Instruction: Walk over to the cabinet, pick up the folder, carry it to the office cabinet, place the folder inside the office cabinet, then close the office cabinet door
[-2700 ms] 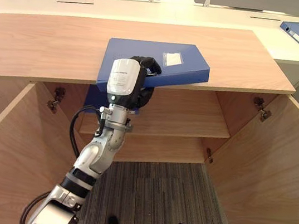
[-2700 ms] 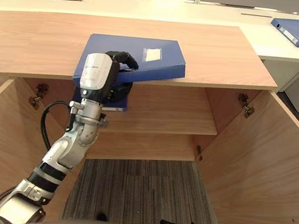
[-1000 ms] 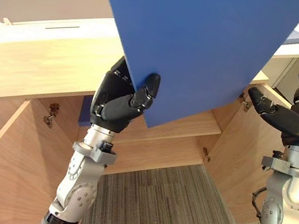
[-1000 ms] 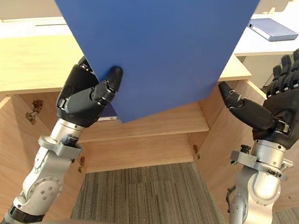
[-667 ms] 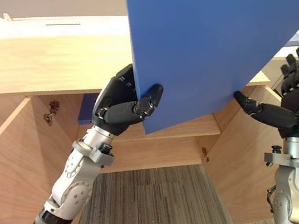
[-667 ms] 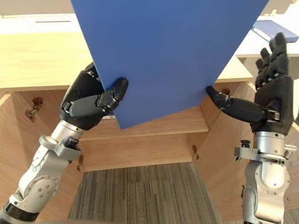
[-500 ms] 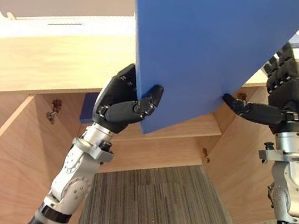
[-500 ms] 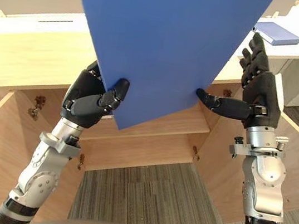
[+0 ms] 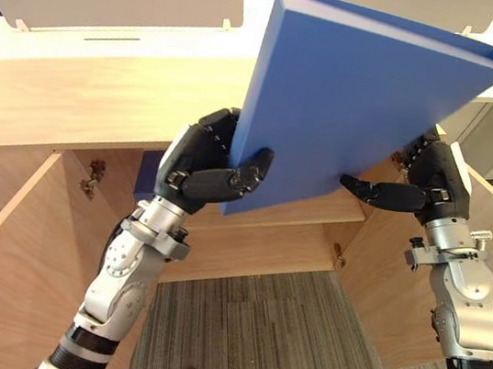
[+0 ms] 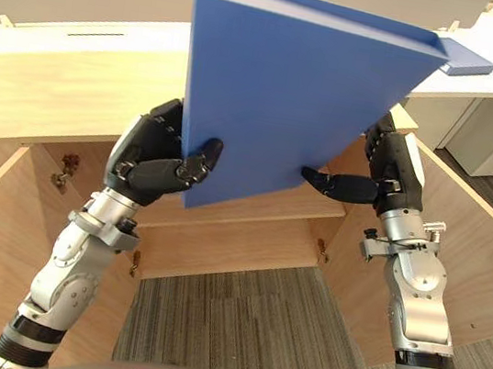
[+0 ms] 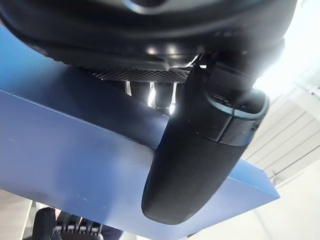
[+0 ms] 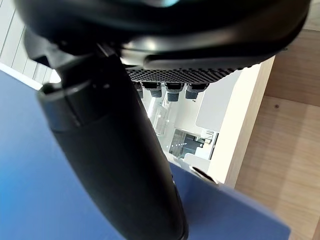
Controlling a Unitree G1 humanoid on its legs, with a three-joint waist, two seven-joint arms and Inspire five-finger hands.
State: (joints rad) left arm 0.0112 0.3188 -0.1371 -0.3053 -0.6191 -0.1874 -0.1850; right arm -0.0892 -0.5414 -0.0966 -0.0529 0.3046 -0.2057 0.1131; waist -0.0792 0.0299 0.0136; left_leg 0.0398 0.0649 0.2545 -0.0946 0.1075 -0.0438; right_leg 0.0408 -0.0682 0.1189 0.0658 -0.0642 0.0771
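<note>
Right now the blue folder (image 9: 352, 98) stands tilted in the air above the open cabinet's shelf (image 9: 296, 224), clear of its wooden top. Your left robot hand (image 9: 198, 163) clamps the lower left edge, thumb across the front; your right robot hand (image 9: 424, 179) is still open at the opposite edge. You're in the carrying step, I'd judge: next, close your right hand on it and place it inside the office cabinet

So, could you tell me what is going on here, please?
The robot holds a large blue folder up before the open wooden cabinet. Its left hand grips the lower left edge, its right hand is still open at the right edge, thumbs over the front cover. The folder is not yet inside.
</note>
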